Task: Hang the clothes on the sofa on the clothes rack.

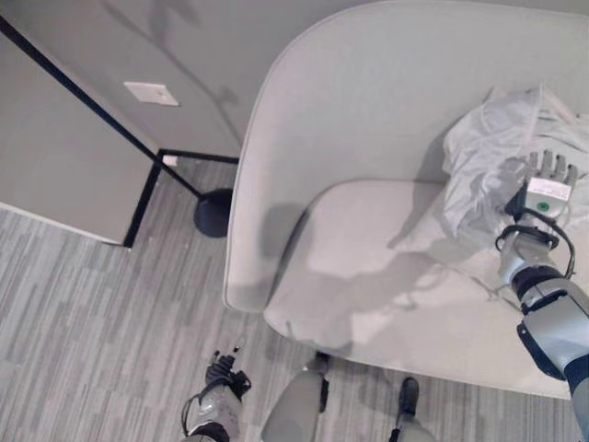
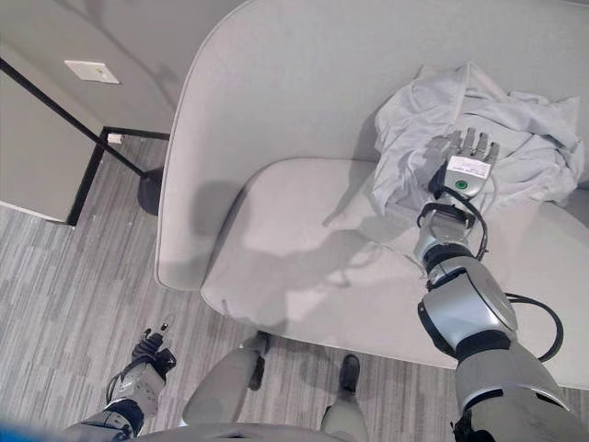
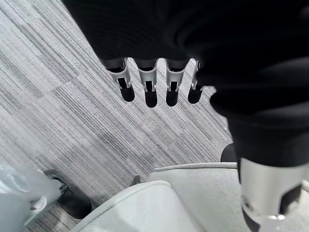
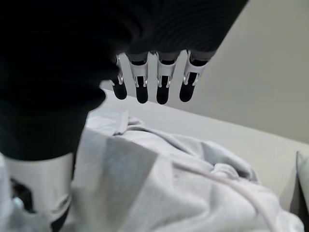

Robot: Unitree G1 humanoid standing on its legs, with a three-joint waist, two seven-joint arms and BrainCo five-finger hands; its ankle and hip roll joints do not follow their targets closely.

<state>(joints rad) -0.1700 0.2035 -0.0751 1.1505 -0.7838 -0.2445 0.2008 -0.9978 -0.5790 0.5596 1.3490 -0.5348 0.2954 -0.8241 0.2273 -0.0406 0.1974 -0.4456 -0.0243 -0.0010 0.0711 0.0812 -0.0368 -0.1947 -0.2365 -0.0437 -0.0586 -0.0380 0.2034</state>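
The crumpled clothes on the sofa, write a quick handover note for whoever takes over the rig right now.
Right hand: open, fingers straight, hovering over the crumpled pale grey garment; nothing gripped.
Left hand: open, idle, low over the grey striped carpet.
Garment: heaped on the seat of the light grey upholstered sofa, against its backrest, on the robot's right.
Black metal floor stand with a round base stands left of the sofa; whether it is the rack is unclear.
Done: reach to the garment.
Left: grasp, lift, carry it to the rack, hang it.
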